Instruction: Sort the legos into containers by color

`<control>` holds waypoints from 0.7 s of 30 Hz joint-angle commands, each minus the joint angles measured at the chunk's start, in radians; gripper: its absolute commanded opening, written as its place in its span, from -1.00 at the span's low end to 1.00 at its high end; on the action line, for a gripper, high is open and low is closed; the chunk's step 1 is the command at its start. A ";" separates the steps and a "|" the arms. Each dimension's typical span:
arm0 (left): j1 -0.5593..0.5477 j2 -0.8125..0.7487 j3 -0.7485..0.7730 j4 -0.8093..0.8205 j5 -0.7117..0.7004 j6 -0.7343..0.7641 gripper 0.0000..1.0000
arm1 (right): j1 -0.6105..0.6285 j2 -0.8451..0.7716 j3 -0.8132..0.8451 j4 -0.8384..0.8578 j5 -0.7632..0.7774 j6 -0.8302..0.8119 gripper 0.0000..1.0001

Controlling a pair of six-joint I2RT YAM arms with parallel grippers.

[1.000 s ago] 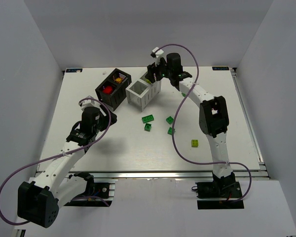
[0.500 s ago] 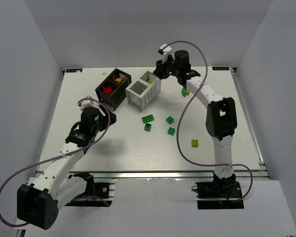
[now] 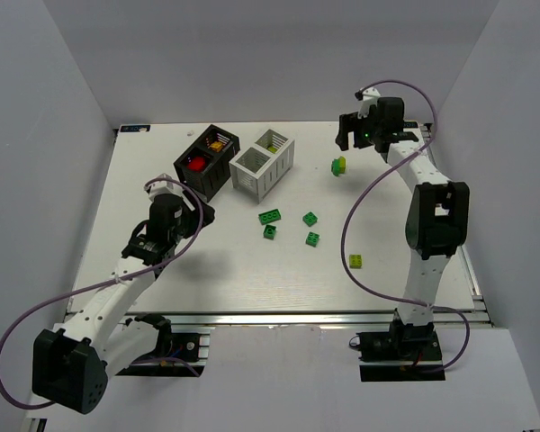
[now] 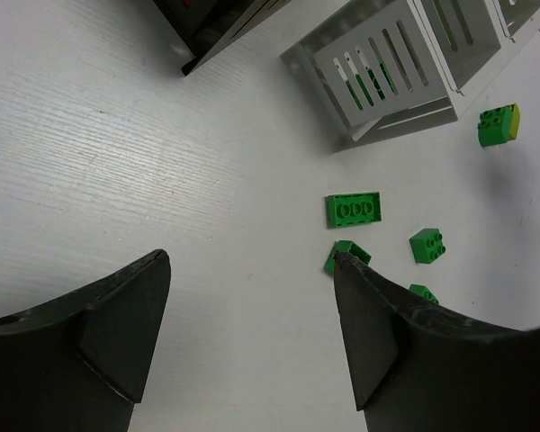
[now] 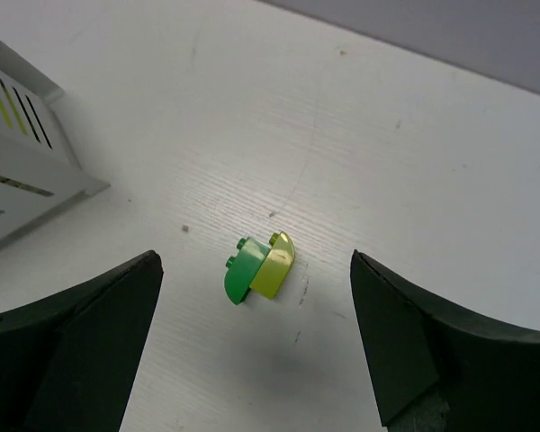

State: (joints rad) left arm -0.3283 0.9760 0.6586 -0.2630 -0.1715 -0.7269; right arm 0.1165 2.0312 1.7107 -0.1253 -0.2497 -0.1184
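Overhead I saw red legos (image 3: 196, 164) inside the black container (image 3: 218, 171), unseen from the right wrist, which showed one green-and-yellow lego (image 5: 259, 267). Left gripper (image 4: 250, 261) and right gripper (image 3: 349, 135) both gaped empty.

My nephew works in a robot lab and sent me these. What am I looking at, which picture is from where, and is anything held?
The left arm and right arm are robot arms bolted at the near edge of a table. The wide picture looks down from above and behind them; the other two come from a camera on each wrist, the dark shapes at the bottom being that arm's own jaws. On the table stand a black container with a red brick inside and a white container. Green bricks and a yellow-green one lie loose, and a joined green and yellow-green piece lies in view between the right arm's jaws. Both pairs of jaws stand open and hold nothing.
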 commanded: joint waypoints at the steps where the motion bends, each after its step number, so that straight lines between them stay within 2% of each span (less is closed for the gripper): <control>1: 0.006 -0.003 -0.002 0.015 0.024 -0.016 0.65 | 0.012 0.052 0.010 -0.039 0.043 -0.010 0.69; 4: 0.006 -0.011 -0.007 0.011 0.033 -0.029 0.65 | 0.003 0.102 0.038 -0.043 0.047 0.034 0.42; 6: 0.006 -0.014 -0.010 0.005 0.033 -0.037 0.65 | 0.002 0.127 0.066 -0.045 0.065 0.048 0.38; 21: 0.006 0.016 -0.002 -0.002 0.035 -0.060 0.65 | 0.012 0.250 0.110 -0.059 0.044 0.069 0.50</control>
State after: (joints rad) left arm -0.3283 0.9791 0.6472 -0.2687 -0.1478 -0.7841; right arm 0.1246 2.2623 1.7741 -0.1879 -0.1883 -0.0654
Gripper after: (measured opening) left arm 0.825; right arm 0.751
